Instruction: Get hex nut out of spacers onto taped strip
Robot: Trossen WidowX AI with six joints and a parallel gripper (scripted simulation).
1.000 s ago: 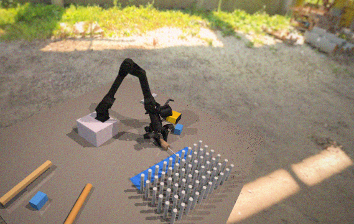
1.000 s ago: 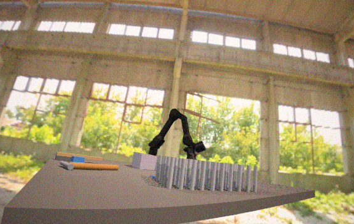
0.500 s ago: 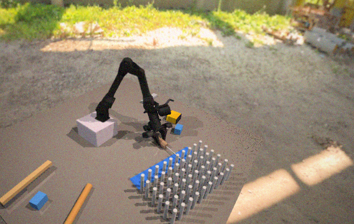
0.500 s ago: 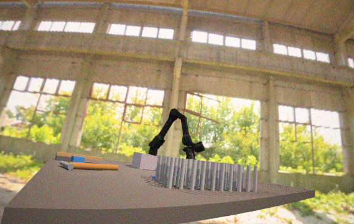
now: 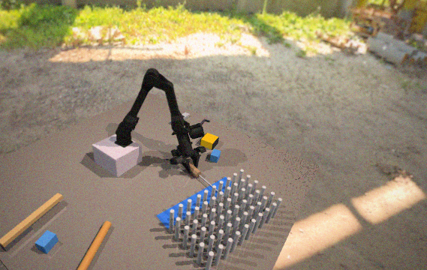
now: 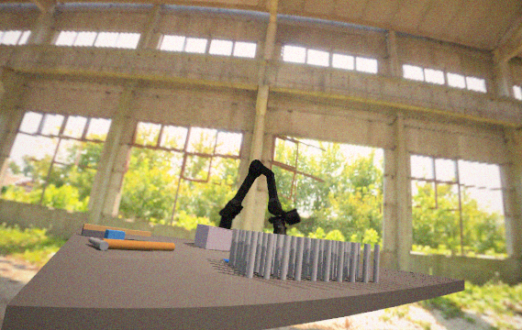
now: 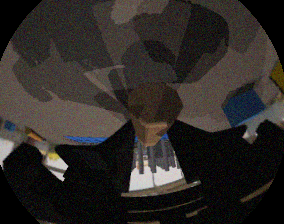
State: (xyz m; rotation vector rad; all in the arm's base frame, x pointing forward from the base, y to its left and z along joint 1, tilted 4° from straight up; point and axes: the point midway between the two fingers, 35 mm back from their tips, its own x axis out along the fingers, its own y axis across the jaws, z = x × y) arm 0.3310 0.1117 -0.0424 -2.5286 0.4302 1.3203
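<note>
My gripper is shut on the wooden handle of a thin metal-rod tool. It is low over the table, on the arm-base side of the blue taped strip. The rod slants from the handle across the strip toward the near edge of the spacers; its far end is hidden among them. The metal spacers stand upright in a dense field beyond the strip. The hex nut cannot be made out in any view.
A yellow block and small blue block lie beside the gripper. The pale base box is behind. An orange-handled tool, wooden bar and blue block lie farther off.
</note>
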